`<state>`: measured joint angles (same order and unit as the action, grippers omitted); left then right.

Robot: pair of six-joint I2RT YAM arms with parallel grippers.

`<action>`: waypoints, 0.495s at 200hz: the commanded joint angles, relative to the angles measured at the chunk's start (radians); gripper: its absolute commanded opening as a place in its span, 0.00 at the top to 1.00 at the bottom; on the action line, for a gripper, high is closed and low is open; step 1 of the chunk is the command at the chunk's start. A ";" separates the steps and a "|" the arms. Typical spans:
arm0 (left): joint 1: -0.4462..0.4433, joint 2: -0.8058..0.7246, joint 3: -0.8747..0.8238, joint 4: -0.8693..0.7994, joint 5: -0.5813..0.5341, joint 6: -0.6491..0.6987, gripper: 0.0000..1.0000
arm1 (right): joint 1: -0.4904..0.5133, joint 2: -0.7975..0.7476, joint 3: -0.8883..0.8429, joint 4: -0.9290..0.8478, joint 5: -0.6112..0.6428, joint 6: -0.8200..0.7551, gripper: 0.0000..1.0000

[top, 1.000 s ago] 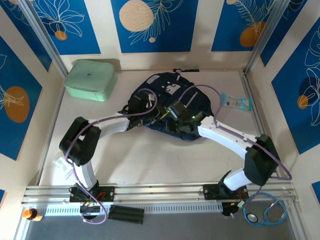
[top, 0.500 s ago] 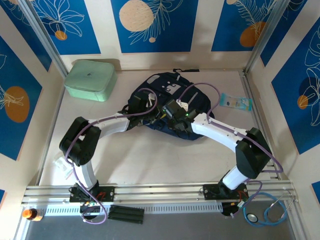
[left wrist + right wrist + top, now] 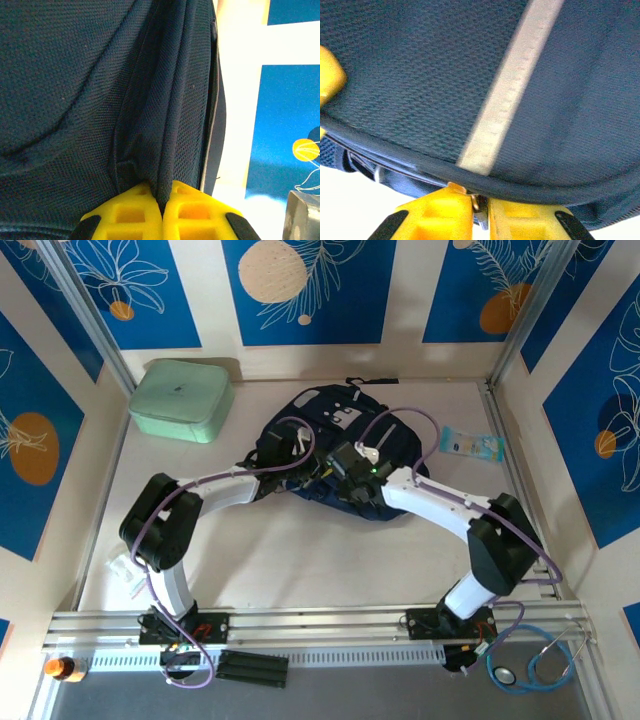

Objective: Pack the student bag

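Right now I'm clamping both grippers on the large navy-blue fabric backpack with a grey stripe (image 3: pixel 345 420), which is lying flat mid-table, a bit towards the back wall of the pale table (image 3: pixel 300 560)

Left gripper (image 3: pixel 162 202): I'm pinching a vertical fold of the backpack's dark mesh cloth. The yellow fingertips (image 3: pixel 130 215) are pressing together with only the fabric between them

Right gripper (image 3: pixel 480 202): I'm gripping the backpack's near rim, right at the piped seam. The jaws are sitting almost together, with a small grey metal piece (image 3: pixel 479 204) caught between the yellow pads. I cannot tell whether that piece is a zip pull. In the right wrist view the grey stripe is running diagonally across the panel just above my fingers

From the top camera both my wrists are meeting over the near side of the backpack, close beside each other

A mint-green rectangular case (image 3: pixel 182 398) is sitting in the back-left corner, well apart from the backpack. A flat blue-and-white packet (image 3: pixel 470 444) is lying just to the right of the backpack
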<state>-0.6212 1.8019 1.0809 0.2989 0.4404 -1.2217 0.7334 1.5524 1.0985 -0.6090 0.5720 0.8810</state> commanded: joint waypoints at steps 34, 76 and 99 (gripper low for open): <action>0.009 -0.016 0.031 0.038 0.061 0.073 1.00 | -0.112 -0.124 -0.159 0.032 -0.047 -0.129 0.94; 0.030 -0.012 0.031 -0.011 0.047 0.112 1.00 | -0.230 -0.190 -0.199 0.061 -0.073 -0.211 0.99; 0.047 -0.012 0.031 -0.034 0.041 0.133 1.00 | -0.265 -0.199 -0.194 0.084 -0.126 -0.277 1.00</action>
<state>-0.6094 1.8019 1.0817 0.2707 0.4461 -1.1534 0.5243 1.3796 0.9157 -0.5293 0.4324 0.6865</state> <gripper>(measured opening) 0.048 0.055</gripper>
